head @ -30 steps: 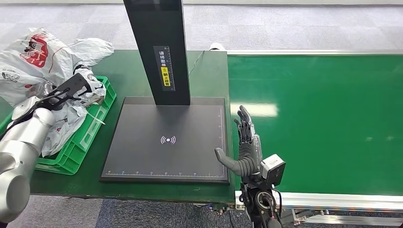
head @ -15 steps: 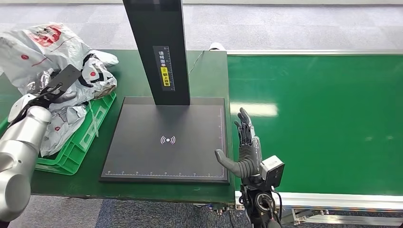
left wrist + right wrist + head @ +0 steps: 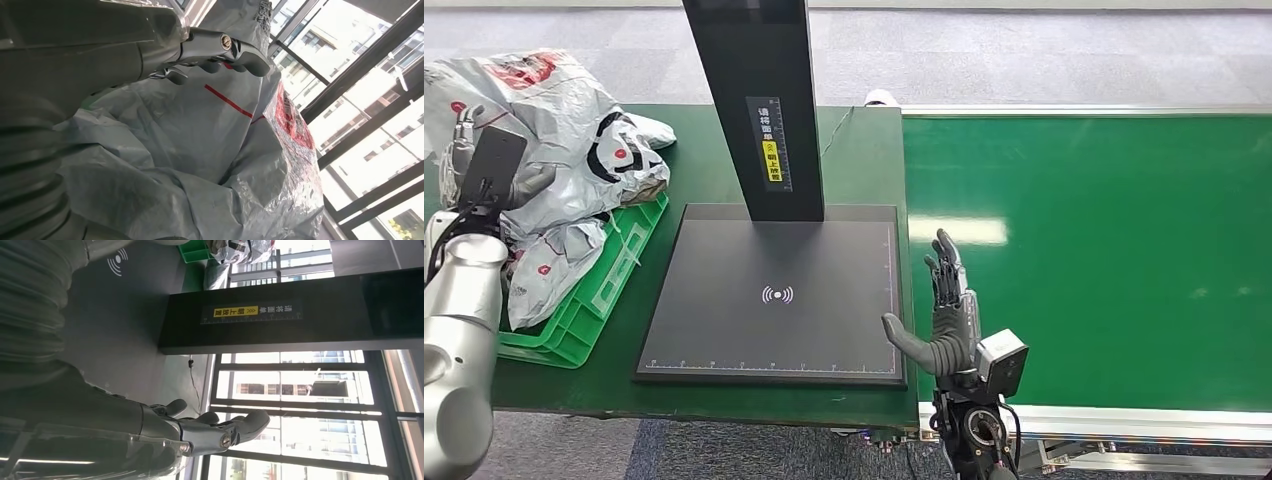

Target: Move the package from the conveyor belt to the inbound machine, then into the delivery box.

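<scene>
Surface: green table, flat black scanner plate.
Left hand: open, at crumpled grey plastic package over green crate.
Right hand: fingers spread, holding nothing, beside green conveyor belt.

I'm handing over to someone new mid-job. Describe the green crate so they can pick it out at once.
Start at the black scanner pad with the tall post in the middle of the green table. Left of the pad, at the table's left end, is the crate, heaped with crumpled grey bags. It is the one bright green slotted plastic container, lighter than the table and belt.
</scene>
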Controlling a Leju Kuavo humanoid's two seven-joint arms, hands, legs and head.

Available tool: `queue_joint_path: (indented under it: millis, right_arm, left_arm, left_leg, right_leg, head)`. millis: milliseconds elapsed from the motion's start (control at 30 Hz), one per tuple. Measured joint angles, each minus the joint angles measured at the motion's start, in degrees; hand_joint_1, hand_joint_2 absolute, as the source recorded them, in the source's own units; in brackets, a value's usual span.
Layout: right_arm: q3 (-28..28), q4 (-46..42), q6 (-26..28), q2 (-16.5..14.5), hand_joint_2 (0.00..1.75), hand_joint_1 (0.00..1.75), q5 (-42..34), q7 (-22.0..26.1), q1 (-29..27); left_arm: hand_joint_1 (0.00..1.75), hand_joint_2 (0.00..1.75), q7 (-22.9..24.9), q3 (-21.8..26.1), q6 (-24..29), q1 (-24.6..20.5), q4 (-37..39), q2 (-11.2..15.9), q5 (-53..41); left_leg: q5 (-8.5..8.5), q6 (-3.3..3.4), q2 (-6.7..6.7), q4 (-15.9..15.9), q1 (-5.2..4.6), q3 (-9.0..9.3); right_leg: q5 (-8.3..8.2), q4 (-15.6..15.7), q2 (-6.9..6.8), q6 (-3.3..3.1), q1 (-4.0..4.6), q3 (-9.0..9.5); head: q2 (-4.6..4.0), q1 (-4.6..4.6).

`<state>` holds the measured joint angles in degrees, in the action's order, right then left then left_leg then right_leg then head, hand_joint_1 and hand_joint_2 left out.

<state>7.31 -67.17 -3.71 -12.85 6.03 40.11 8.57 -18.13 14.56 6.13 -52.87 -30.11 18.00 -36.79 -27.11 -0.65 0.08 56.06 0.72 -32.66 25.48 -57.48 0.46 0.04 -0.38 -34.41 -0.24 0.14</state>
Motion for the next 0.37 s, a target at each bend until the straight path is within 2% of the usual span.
queue_joint_path:
  millis: [100, 200, 267, 333, 367]
  right_arm:
    - [-0.19, -0.08, 0.2, 0.0, 1.75, 0.0, 0.0, 0.0, -0.06]
    - [-0.49, -0.33, 0.36, 0.0, 1.75, 0.0, 0.01, 0.0, -0.31]
    - [-0.64, -0.56, 0.65, 0.0, 1.75, 0.0, 0.03, 0.0, -0.56]
    - [-0.81, -0.76, 1.13, 0.0, 1.75, 0.0, 0.08, 0.0, -0.82]
    - [-0.86, -0.79, 1.26, 0.0, 1.75, 0.0, 0.1, 0.0, -0.89]
  left_arm:
    - [0.0, 1.75, -2.45, 0.67, -0.08, 2.26, -1.96, -0.13, 3.75]
    - [0.0, 1.75, -6.31, 1.34, 0.96, 6.79, -6.52, -0.73, 10.5]
    - [0.0, 1.75, -10.71, 1.98, 3.34, 12.45, -13.15, -2.03, 17.35]
    - [0.0, 1.75, -15.13, 2.28, 6.59, 20.02, -22.52, -4.47, 24.04]
    - [0.0, 1.75, -16.19, 2.3, 7.48, 22.01, -25.14, -5.17, 25.71]
  left_leg:
    - [0.0, 0.0, 0.05, 0.0, 0.0, 0.0]
    - [-0.02, 0.0, 0.11, 0.0, -0.01, 0.01]
    - [-0.1, -0.02, 0.22, 0.0, -0.04, 0.05]
    - [-0.2, -0.03, 0.32, 0.0, -0.07, 0.08]
    - [-0.22, -0.02, 0.33, 0.0, -0.07, 0.09]
  right_leg:
    - [0.0, 0.0, 0.03, 0.0, 0.0, 0.0]
    - [0.0, 0.0, 0.08, 0.0, -0.01, -0.02]
    - [0.02, 0.01, 0.21, 0.01, -0.04, -0.03]
    - [0.08, 0.02, 0.33, 0.04, -0.06, -0.04]
    - [0.09, 0.02, 0.35, 0.05, -0.07, -0.05]
  head:
    - [0.0, 0.0]
    - [0.0, -0.01]
    - [0.0, -0.03]
    - [0.0, -0.03]
    - [0.0, -0.02]
